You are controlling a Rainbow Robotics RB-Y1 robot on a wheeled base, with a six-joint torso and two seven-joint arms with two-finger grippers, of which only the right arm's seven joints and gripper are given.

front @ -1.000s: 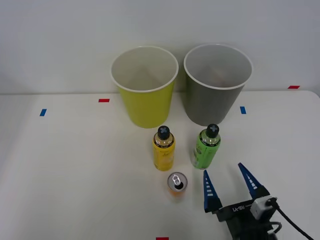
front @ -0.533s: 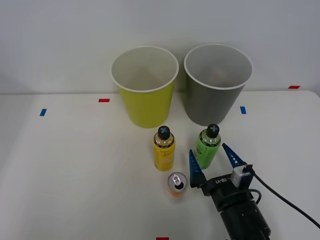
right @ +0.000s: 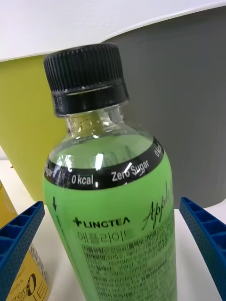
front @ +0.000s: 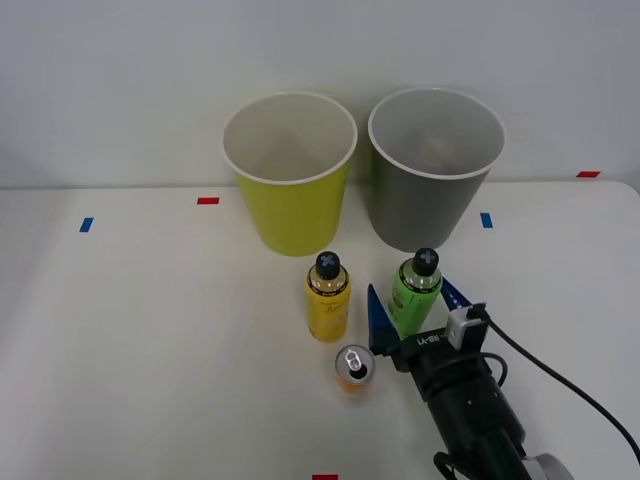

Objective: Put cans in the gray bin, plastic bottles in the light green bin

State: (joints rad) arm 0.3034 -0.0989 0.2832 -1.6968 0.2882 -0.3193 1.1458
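Straddling the upright bright green dark-capped plastic bottle (front: 414,295), right gripper (front: 410,305) — jaws wide open, a finger on each side, not clamped.

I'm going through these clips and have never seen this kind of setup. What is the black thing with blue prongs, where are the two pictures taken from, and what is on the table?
The black thing is the robot's right arm; the blue ribbed prongs are its right gripper, a two-finger clamp. One picture comes from a camera above the arms, looking down at the white table. The other comes from a camera on that arm's wrist, so its own fingers show at the corners. On the table stand a green bottle, a yellow bottle, a small orange can, and behind them a light green bin and a gray bin. Nothing is held: the open fingers stand on either side of the green bottle with gaps visible.
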